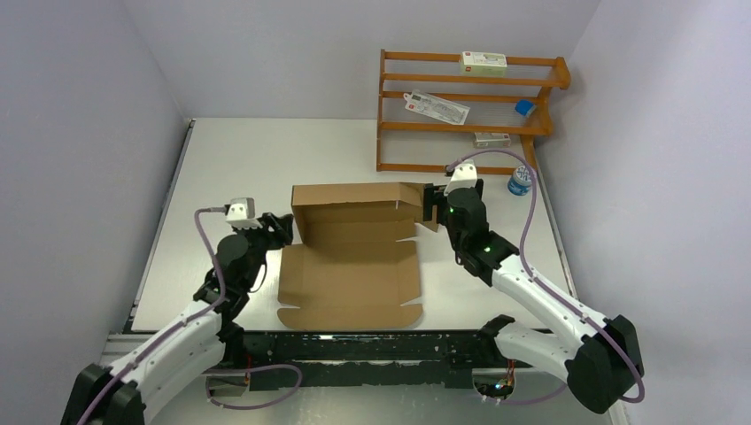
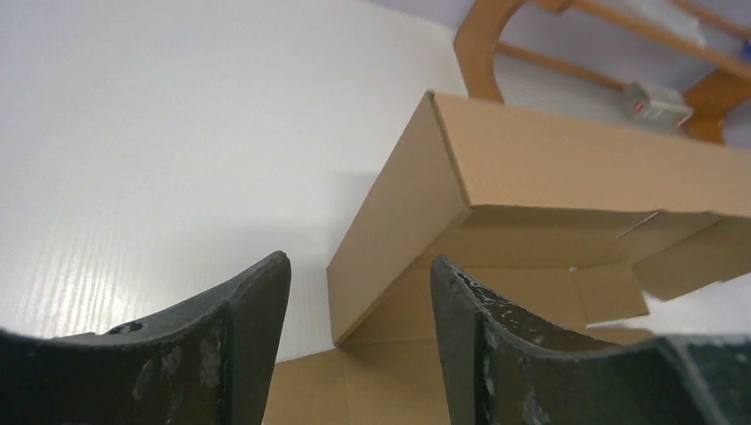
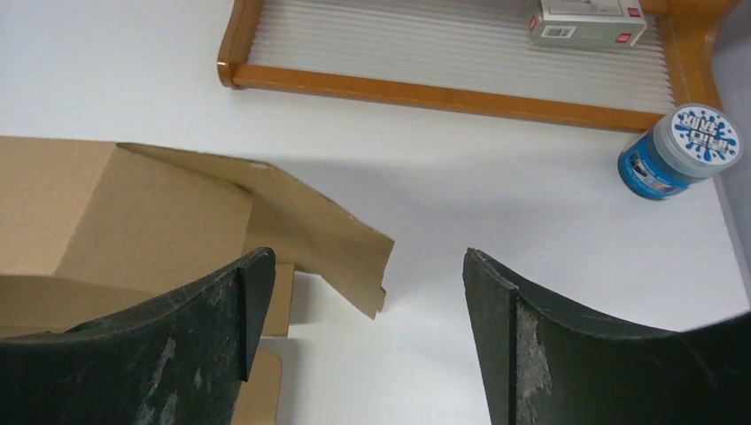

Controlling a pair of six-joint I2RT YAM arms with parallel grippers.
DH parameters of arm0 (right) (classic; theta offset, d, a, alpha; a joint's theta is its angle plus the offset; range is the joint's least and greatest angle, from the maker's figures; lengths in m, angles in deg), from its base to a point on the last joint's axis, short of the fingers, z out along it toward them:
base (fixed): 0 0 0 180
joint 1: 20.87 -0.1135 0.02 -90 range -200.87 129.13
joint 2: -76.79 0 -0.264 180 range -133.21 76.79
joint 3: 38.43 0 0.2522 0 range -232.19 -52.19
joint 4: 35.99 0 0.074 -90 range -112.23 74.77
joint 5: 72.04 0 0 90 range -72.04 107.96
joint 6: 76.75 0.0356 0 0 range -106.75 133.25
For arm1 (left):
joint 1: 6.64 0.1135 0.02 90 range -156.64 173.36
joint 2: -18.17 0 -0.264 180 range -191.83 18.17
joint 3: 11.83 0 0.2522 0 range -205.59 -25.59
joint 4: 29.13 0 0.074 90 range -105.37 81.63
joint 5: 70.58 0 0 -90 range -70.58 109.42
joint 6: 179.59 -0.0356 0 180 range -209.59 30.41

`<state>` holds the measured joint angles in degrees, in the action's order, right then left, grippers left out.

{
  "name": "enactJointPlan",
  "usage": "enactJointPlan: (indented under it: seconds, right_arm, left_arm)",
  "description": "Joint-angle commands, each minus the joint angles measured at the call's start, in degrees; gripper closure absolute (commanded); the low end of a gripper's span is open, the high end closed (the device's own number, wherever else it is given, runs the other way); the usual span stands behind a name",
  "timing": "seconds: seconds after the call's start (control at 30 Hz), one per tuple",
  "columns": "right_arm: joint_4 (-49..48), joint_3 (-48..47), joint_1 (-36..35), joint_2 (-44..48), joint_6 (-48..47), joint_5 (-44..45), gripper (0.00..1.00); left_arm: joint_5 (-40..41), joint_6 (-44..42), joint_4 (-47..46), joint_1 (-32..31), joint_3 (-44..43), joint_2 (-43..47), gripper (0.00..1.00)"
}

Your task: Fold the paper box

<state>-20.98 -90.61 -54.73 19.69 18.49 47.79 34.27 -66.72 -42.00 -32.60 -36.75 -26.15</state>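
Both grippers gape empty: the left gripper (image 1: 283,225) just beside the raised left wall (image 2: 390,230) of the paper box (image 1: 352,270), the right gripper (image 1: 430,205) at its loose right flap (image 1: 410,196), perhaps touching, the box lying lengthwise between them.

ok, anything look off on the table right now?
On the cardboard box, the right end flap splays outward at a slant, while the left end stands upright and square. Nothing looks spilled or torn.

Left arm (image 1: 181,341) and right arm (image 1: 540,292) forward, jaws apart, empty.
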Motion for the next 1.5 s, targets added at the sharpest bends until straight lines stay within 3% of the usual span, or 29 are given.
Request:
enactJointPlan:
  seconds: [0.0, 0.1, 0.4, 0.77, 0.87, 1.03, 1.2, 1.47]
  right_arm:
    - [-5.9, 0.8, 3.1, -2.8, -0.3, -6.7, 0.18]
    - [-7.9, 1.8, 4.6, -3.7, -0.6, -11.5, 0.18]
    - [-7.3, 3.7, 5.6, -4.6, 1.1, -18.0, 0.35]
    - [-4.8, 6.3, 5.6, -1.3, 3.8, -27.1, 0.86]
    - [-4.1, 5.6, 5.6, -0.5, 3.9, -29.3, 0.94]
    - [-2.1, 4.3, 5.6, -0.6, 4.3, -35.2, 0.95]
    - [-1.6, 5.6, 5.6, -0.1, 4.3, -30.0, 0.95]
    - [-5.2, 6.5, 5.6, -0.8, 4.0, -32.4, 0.94]
  left_arm:
    - [6.2, 1.6, 6.8, -2.2, -1.8, 8.2, 0.35]
    - [7.4, -1.5, 6.6, -5.2, -4.7, 8.9, 0.32]
    - [0.8, -6.2, 6.7, -7.0, -19.1, -10.3, 0.3]
    - [2.6, -3.8, 12.8, -6.9, -26.2, -19.5, 0.27]
    - [-0.1, -4.0, 12.4, -6.9, -27.1, -21.7, 0.27]
    - [-3.4, -4.5, 14.1, -7.2, -29.4, -23.8, 0.28]
    - [-1.1, -5.8, 16.0, -8.4, -31.4, -21.9, 0.3]
    - [7.9, -7.9, 24.6, -22.6, -41.4, -25.4, 0.29]
